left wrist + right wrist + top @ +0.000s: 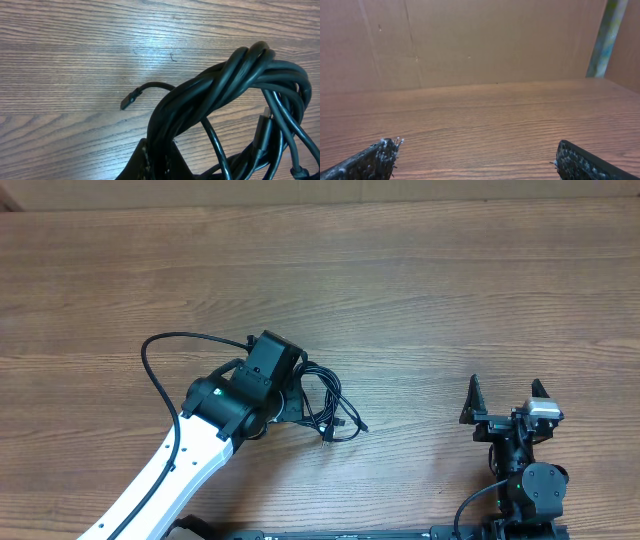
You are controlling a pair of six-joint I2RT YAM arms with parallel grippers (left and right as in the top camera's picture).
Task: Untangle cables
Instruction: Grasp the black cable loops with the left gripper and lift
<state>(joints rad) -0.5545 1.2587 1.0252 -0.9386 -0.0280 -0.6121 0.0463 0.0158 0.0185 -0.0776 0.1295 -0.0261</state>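
Note:
The cables [328, 408] hang from my left gripper as one tangled black bundle above the table's middle, with a plug end [362, 426] sticking out to the right. My left gripper [298, 404] sits at the bundle's left side, mostly hidden under its wrist. In the left wrist view the left gripper [161, 157] is shut on a thin part of the cables [235, 82], and one loose plug end [128, 102] shows against the wood. My right gripper [506, 396] stands open far to the right, apart from the bundle. In its own view the right gripper [477, 152] has only bare wood between its fingers.
The left arm's own thicker black wire [152, 362] loops out to the left of the wrist. A brown cardboard wall [470, 40] rises behind the wooden table [420, 290].

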